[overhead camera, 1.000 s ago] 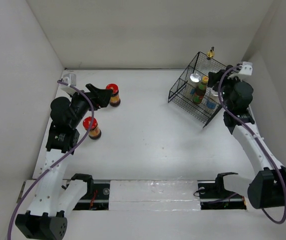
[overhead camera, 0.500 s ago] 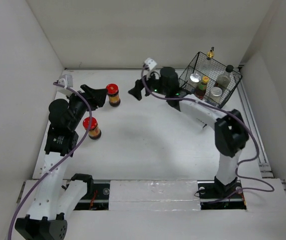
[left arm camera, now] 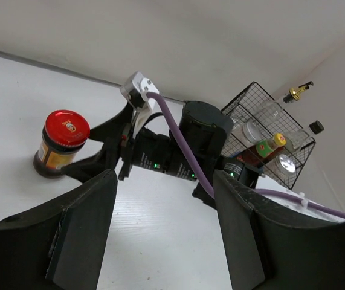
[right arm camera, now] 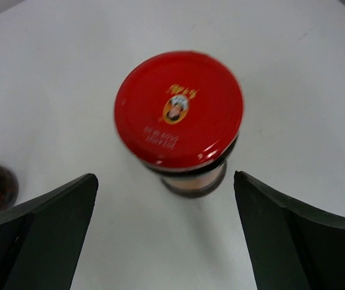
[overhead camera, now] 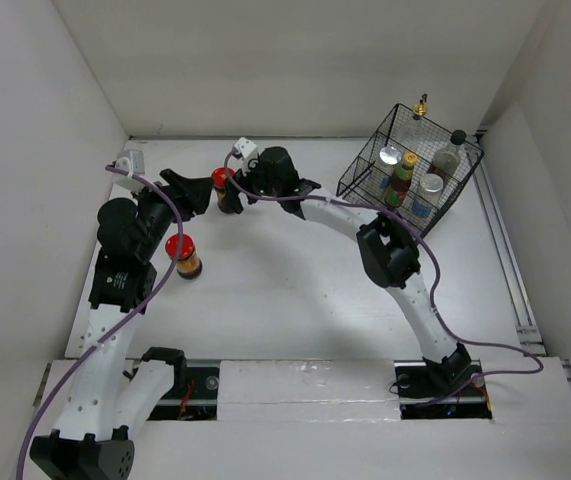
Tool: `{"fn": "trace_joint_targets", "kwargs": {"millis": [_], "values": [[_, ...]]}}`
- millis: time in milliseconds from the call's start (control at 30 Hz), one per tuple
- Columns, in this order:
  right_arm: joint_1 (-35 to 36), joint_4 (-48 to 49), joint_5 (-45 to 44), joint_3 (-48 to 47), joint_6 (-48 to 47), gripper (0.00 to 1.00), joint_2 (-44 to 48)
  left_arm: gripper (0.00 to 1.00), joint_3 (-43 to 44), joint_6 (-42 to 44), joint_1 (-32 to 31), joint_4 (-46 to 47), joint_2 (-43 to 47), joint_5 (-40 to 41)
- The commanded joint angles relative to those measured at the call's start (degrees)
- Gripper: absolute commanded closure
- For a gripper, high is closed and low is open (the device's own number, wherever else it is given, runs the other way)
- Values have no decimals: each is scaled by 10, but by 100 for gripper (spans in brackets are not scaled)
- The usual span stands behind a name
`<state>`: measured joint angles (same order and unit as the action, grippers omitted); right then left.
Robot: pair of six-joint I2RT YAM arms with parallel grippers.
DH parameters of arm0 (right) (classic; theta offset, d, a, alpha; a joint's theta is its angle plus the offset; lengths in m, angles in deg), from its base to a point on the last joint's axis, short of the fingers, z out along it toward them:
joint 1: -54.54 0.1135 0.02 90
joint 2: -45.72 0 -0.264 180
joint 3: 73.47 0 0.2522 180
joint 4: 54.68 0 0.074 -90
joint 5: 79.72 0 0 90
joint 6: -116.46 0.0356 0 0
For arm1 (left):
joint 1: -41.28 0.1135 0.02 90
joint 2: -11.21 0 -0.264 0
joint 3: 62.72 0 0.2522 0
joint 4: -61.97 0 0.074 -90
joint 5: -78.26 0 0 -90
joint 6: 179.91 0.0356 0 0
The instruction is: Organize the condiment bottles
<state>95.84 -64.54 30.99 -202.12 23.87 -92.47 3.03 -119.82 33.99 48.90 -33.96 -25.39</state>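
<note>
A red-capped dark jar (overhead camera: 224, 186) stands at the back left. My right gripper (overhead camera: 235, 190) is open right beside it; in the right wrist view the jar (right arm camera: 178, 118) stands just beyond the gripper (right arm camera: 165, 178), in line with the gap and untouched. From the jar's left, my left gripper (overhead camera: 203, 192) points at it, open and empty (left arm camera: 165, 181). A second red-capped jar (overhead camera: 186, 256) stands nearer, by the left arm. The other condiment bottles sit in the black wire basket (overhead camera: 365, 195): two silver-lidded jars (overhead camera: 391, 155), a yellow-capped bottle (overhead camera: 405, 165), a clear bottle (overhead camera: 448, 152) and a gold-topped bottle (overhead camera: 420, 105).
The right arm (overhead camera: 385, 250) stretches across the middle of the table from its base to the back left. White walls close in the table at the back and on both sides. The basket stands in the back right corner.
My right arm has swung from the basket across the table to the far red-capped jar, and its gripper has opened. The left arm has hardly moved.
</note>
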Motion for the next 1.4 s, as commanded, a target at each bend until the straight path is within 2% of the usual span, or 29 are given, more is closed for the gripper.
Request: {"fn": "trace_joint_targets", "kwargs": {"millis": [0,100,400,500,633,733,800,833,900,967,1100,1233,1367], "values": [[0,5,-26,-81,22,0,-26,40,11,-6,3,21,-2,-12],[0,44,-34,-103,48,0,-43,40,11,-6,3,27,-2,-17],[0,39,-17,-205,97,0,-110,40,11,-6,3,27,-2,-23],[0,39,-24,-222,112,4,-124,40,11,-6,3,27,-2,-23],[0,44,-36,-230,118,20,-124,40,11,-6,3,27,-2,-23],[0,88,-44,-165,132,35,-90,40,6,-6,3,27,3,-23],[-5,130,-44,-74,150,42,-40,40,6,-6,3,27,3,-23],[-5,181,-44,-37,155,44,-17,40,6,-6,3,27,3,-23],[-17,231,-44,66,160,46,29,40,6,-6,3,27,3,-23],[-24,260,-44,115,166,46,91,40,6,-6,3,27,3,-23],[-42,272,-37,216,166,47,179,40,6,-6,3,27,3,-23],[-54,291,-53,369,166,47,268,40,0,-6,3,33,3,-28],[-76,313,-36,449,173,47,356,40,0,-6,3,39,3,-39]]}}
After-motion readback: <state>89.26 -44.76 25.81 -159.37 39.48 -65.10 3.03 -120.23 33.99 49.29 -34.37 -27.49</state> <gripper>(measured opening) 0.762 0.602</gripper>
